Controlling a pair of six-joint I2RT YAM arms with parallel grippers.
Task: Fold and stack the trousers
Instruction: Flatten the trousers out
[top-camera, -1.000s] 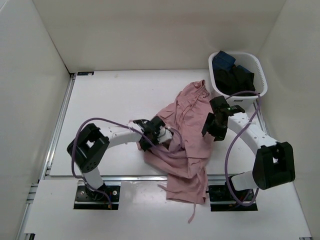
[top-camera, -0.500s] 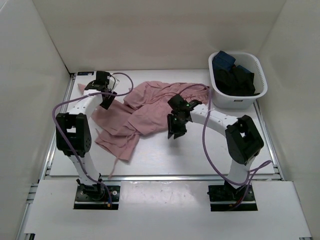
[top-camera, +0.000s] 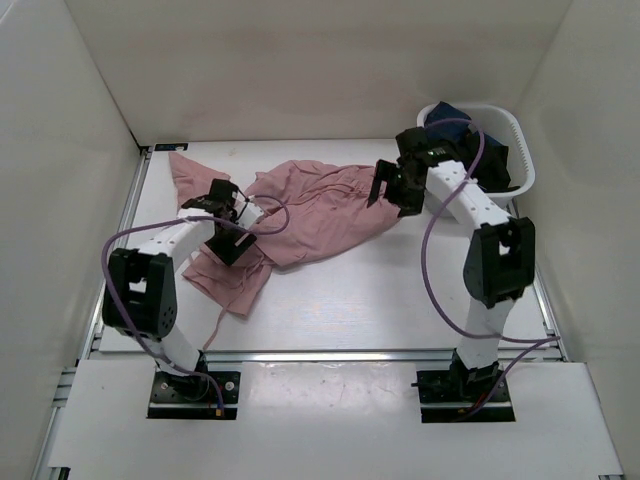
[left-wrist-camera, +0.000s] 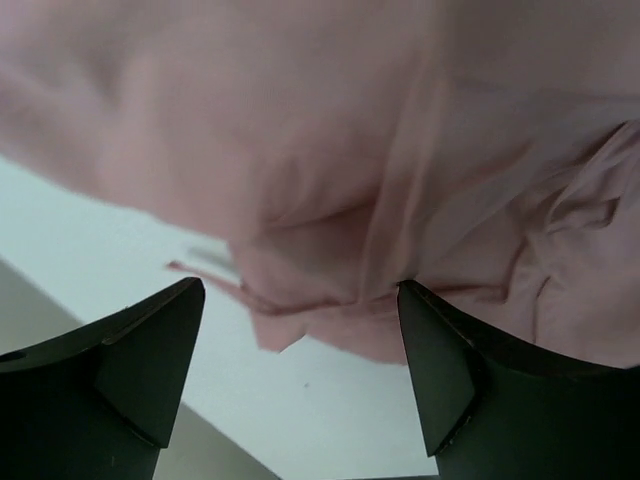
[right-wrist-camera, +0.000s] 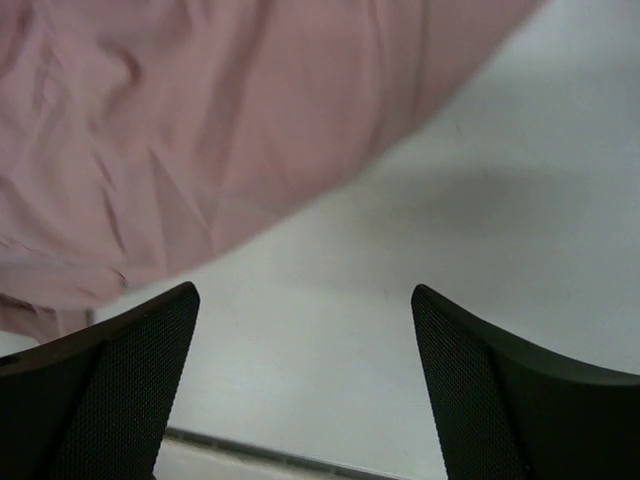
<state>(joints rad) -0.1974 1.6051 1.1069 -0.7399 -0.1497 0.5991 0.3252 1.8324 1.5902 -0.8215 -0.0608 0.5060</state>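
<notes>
Basket (top-camera: 524, 160) only overhead; wrist views just trousers (left-wrist-camera: 400, 150) and table (right-wrist-camera: 450, 200).

No legible text (any view)

Lab: white-walled test enclosure (top-camera: 300, 70)

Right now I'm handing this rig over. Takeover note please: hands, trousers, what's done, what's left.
Left hand: open, empty, over the near-left part of the dusty-pink wrinkly fabric trousers.
Right hand: open, empty, at the trousers' right edge, above the white table.
Trousers: crumpled, sprawled across the table's left and middle.
Done: no fold made.
Left: flatten, fold, stack.
</notes>
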